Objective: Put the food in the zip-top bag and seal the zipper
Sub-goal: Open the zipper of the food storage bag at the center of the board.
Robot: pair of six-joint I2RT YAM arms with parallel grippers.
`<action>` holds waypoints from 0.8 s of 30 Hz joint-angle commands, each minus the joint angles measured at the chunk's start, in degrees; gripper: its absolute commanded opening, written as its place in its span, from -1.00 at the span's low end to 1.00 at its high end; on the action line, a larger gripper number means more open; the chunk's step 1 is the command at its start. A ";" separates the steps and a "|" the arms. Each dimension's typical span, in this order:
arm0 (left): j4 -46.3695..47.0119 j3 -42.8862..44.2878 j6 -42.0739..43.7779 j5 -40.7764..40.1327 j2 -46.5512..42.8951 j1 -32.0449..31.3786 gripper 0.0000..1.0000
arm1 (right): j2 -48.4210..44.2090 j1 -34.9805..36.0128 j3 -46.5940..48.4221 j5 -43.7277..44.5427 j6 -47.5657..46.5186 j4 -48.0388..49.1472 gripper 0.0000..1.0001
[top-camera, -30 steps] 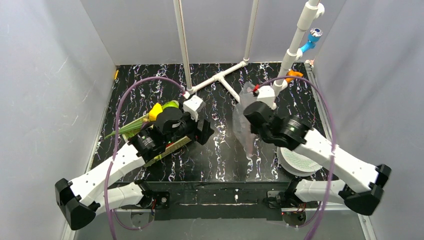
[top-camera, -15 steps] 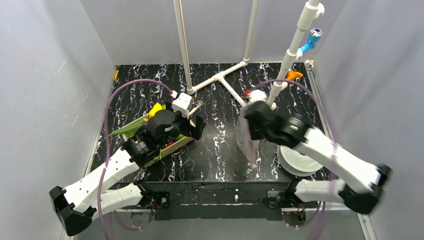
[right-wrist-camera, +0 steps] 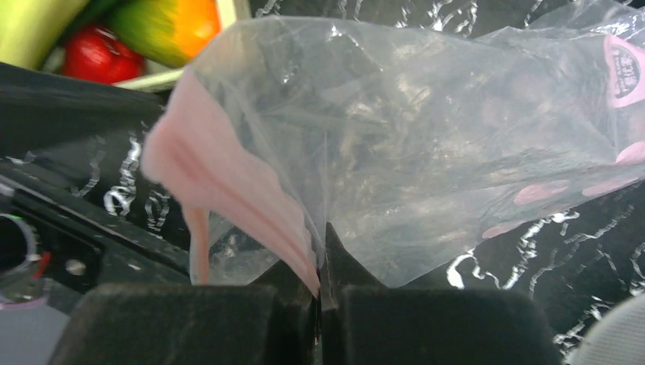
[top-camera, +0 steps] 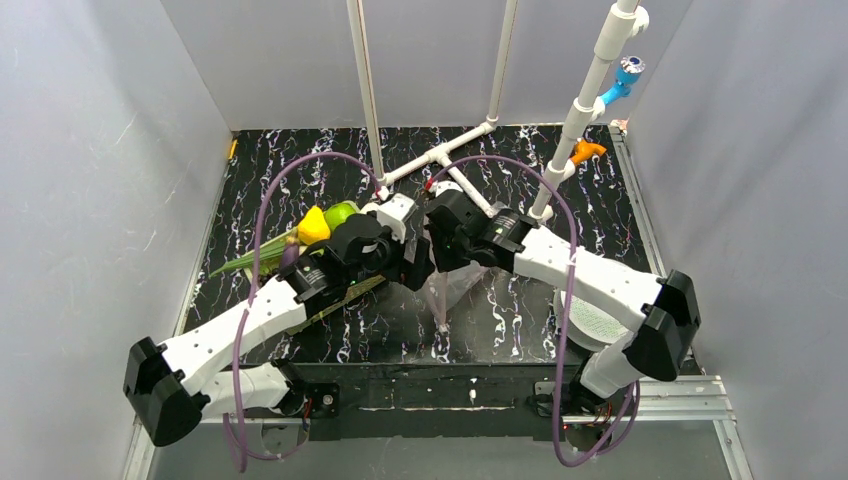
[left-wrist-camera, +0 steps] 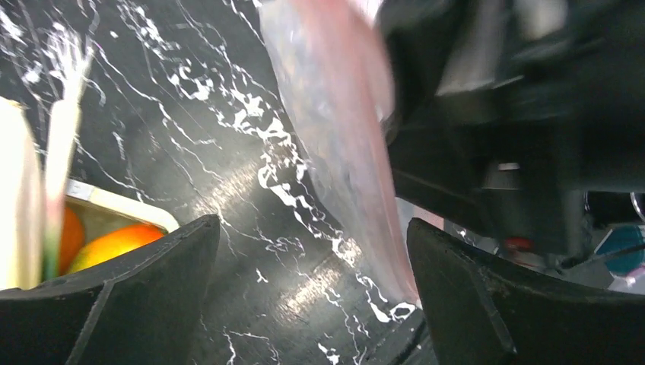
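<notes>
Right gripper (right-wrist-camera: pixel 321 255), clenched on the bag (right-wrist-camera: pixel 426 152) at its zipper (right-wrist-camera: pixel 228 190), has swung it from 3 o'clock to table centre. Left gripper (left-wrist-camera: pixel 312 258), fingers spread, is beside it. Food (top-camera: pixel 325 220) stays at 9 o'clock.

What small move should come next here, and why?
Probably the left hand should close on the bag edge. Its jaws stand open with the bag hanging just in front, while the right hand already pinches the pink zipper.
</notes>
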 commanded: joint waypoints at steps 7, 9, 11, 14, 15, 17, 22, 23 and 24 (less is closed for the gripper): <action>-1.50 2.73 -3.50 3.82 1.90 -0.01 0.31 | -8.59 -1.03 -3.34 -4.92 3.70 9.27 -0.97; -3.80 3.62 -2.76 -2.57 1.87 -0.02 0.12 | -9.03 -1.03 -3.20 -4.80 3.39 8.48 -0.97; -5.49 3.88 -2.17 -6.93 1.32 -0.03 -0.08 | -9.82 -1.03 -3.12 -3.59 2.73 7.02 -0.97; -5.18 3.11 -0.87 -9.58 -1.02 -0.02 -0.37 | -11.72 -1.03 -3.17 -2.54 0.64 4.28 -0.97; -4.42 2.58 -0.48 -9.73 -2.09 -0.04 -0.42 | -12.34 -1.03 -3.13 -3.29 -0.59 3.27 -0.97; -2.93 1.47 0.36 -9.75 -3.98 -0.03 -0.55 | -13.04 -1.03 -1.95 -7.28 -2.24 -0.66 -0.97; -0.19 -0.21 1.33 -9.78 -7.51 -0.03 -1.00 | -18.38 -1.11 0.49 -19.38 -3.46 -7.67 -0.97; 0.90 -0.59 1.51 -7.80 -8.01 -0.02 -1.00 | -19.47 -1.12 1.64 -21.73 -3.86 -8.76 -0.97; 2.07 -0.91 1.45 -4.57 -8.39 -0.02 -1.00 | -20.30 -1.12 3.28 -23.28 -3.96 -10.05 -0.97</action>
